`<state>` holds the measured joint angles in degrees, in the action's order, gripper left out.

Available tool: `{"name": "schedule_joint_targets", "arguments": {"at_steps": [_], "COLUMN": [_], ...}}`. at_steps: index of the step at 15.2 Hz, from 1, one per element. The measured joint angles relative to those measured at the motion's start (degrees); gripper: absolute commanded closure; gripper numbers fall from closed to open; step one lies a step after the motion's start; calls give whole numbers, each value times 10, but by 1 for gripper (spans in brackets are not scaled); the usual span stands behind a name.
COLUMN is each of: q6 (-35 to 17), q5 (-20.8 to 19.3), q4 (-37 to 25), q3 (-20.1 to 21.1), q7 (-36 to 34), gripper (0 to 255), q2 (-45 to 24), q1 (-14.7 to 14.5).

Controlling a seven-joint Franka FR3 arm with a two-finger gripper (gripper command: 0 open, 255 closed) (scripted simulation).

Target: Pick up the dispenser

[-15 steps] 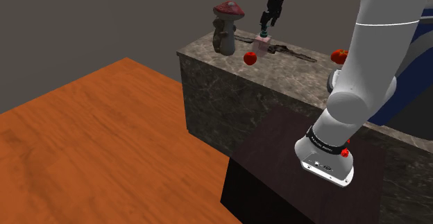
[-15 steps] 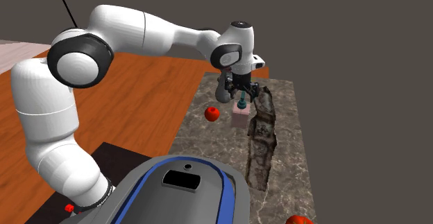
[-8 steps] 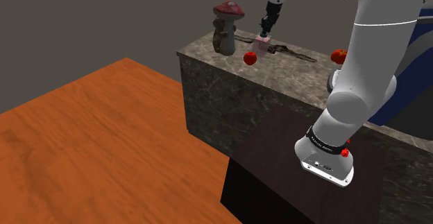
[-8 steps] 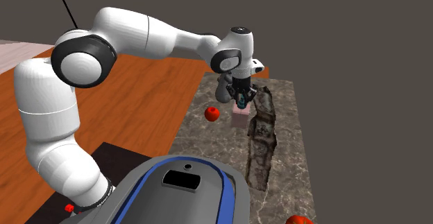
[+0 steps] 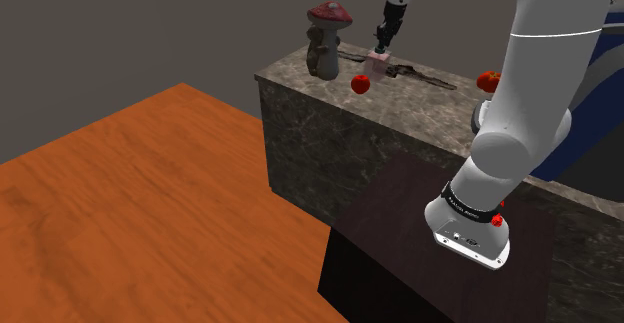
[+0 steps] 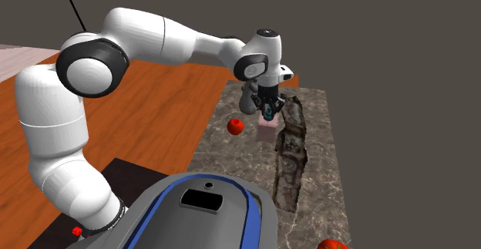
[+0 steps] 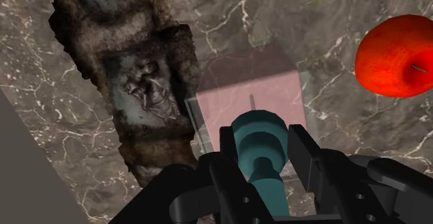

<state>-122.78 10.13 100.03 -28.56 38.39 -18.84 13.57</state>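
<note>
Pale pink square dispenser with teal pump stands upright on the grey marble tabletop, upper centre of the shoulder view, between a red apple and a dark rough slab. Black tool is clamped on the pump head. Grasp looks made; base seems not yet off the tabletop, so the lift remains.

1. A brown-grey veined stone counter fills the shoulder view's upper middle and right.
2. On its top, upper middle, stand a mushroom figure and a pink dispenser, with a red apple near the dispenser.
3. A dark rough slab lies just beside the dispenser.
4. A second apple sits further right.
</note>
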Motion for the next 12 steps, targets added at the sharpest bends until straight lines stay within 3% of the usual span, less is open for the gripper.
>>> {"name": "schedule_joint_targets", "arguments": {"at_steps": [12], "q6": [76], "q5": [-17], "q4": [-55], "q3": [-7], "q7": [-11], "gripper": [255], "q2": [24], "q1": [-3]}}
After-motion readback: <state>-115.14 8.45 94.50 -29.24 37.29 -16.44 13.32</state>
